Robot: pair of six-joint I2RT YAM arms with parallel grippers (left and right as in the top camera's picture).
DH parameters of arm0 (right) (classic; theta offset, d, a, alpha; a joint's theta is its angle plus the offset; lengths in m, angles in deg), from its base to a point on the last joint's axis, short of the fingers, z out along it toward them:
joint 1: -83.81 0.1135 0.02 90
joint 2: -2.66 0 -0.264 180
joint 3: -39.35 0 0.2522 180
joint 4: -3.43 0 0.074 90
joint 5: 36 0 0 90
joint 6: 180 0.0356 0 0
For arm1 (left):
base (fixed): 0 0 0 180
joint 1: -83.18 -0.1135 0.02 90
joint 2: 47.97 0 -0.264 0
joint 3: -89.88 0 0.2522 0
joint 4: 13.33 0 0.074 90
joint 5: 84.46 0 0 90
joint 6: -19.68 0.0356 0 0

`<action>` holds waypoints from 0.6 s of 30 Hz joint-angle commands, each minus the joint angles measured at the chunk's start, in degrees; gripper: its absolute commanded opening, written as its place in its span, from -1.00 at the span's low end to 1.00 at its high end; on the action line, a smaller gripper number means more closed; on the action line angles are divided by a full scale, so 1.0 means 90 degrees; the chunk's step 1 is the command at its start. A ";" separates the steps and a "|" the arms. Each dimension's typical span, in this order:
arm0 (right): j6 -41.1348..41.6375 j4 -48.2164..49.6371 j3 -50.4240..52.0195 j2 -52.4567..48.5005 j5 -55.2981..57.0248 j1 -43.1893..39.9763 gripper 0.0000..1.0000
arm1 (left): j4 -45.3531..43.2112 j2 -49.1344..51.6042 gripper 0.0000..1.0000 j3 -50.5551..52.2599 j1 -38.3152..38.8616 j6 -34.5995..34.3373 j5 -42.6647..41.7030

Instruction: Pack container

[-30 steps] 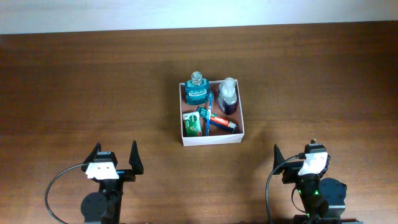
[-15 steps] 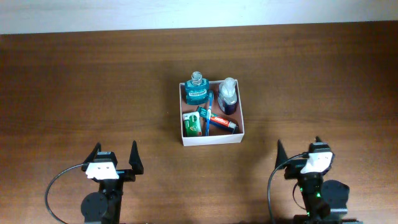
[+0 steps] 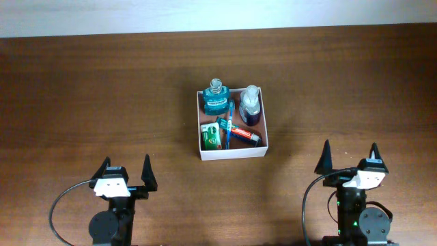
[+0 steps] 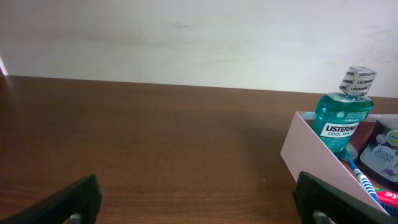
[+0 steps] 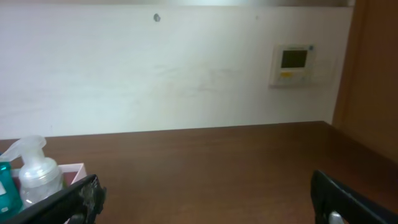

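Observation:
The container is a square white-walled box at the table's middle. In it stand a teal mouthwash bottle and a clear pump bottle; a green packet, a toothpaste tube and a blue toothbrush lie in it. My left gripper is open and empty near the front left edge. My right gripper is open and empty at the front right. The left wrist view shows the container's wall and the mouthwash bottle. The right wrist view shows the pump bottle at the left edge.
A white wall runs behind the table's far edge. A thermostat panel hangs on it in the right wrist view. Bare brown wood surrounds the container on all sides.
My right gripper has swung to the right and straightened, its fingers now pointing up the table. The left arm and the container's contents have not moved.

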 commanded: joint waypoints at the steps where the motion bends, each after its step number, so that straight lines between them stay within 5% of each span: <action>1: 0.0007 -0.0005 0.0124 0.0039 0.0146 0.0051 0.97 | 0.0005 -0.0049 0.99 0.0039 -0.0005 0.0032 0.0046; 18: 0.0010 -0.0216 0.0716 0.0053 -0.0097 0.0056 0.97 | 0.0007 -0.0049 0.99 0.0039 -0.0005 0.0032 0.0049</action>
